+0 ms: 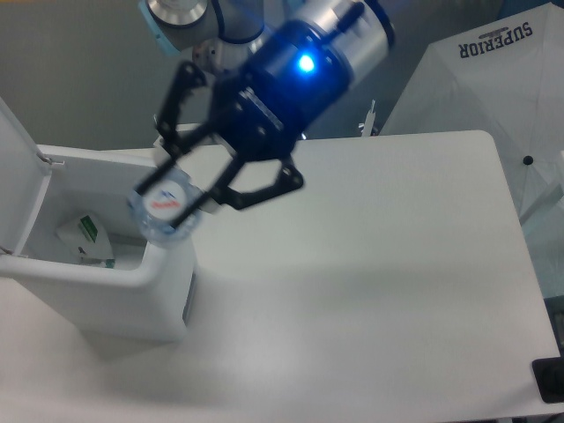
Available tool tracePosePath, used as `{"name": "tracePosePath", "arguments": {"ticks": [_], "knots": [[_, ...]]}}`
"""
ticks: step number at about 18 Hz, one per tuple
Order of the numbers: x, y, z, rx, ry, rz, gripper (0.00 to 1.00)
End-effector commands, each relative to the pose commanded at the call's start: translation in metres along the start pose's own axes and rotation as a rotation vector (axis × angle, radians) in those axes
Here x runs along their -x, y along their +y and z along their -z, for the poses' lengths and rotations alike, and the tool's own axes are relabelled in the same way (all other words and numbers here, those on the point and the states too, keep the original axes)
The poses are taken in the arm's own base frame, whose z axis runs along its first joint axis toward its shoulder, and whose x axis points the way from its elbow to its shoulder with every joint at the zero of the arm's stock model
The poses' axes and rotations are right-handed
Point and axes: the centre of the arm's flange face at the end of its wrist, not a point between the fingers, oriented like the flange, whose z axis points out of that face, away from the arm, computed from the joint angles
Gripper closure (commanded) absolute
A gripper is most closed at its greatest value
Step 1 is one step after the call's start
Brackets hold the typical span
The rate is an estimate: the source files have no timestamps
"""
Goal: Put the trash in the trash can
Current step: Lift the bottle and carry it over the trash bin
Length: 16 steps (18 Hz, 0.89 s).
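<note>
My gripper point(181, 201) hangs over the right rim of the white trash can point(115, 295) at the left of the table. Its black fingers point(231, 187) are shut on the crushed clear bluish bottle point(164, 208), whose red-and-white label faces the camera. The bottle sits right above the can's right wall, at the edge of the opening. The can's lid point(18, 181) stands open at the left. The clear packet with green-white labels point(86, 233) lies inside the can. The picture is blurred around the gripper.
The white table point(370, 264) stretches to the right of the can. A white umbrella-like cover marked SUPERIOR point(493, 79) stands behind the table's right corner. A dark object point(551, 379) sits at the lower right edge.
</note>
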Motion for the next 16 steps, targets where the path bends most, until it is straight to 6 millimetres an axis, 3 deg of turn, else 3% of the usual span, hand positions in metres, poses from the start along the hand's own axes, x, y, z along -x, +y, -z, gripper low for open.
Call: {"name": "tracePosePath", "arguments": {"ticks": [8, 16], "knots": [[-0.017, 0.028, -0.04, 0.039, 0.067, -0.042, 0.79], [-0.025, 0.084, -0.051, 0.068, 0.098, -0.137, 0.79]]}}
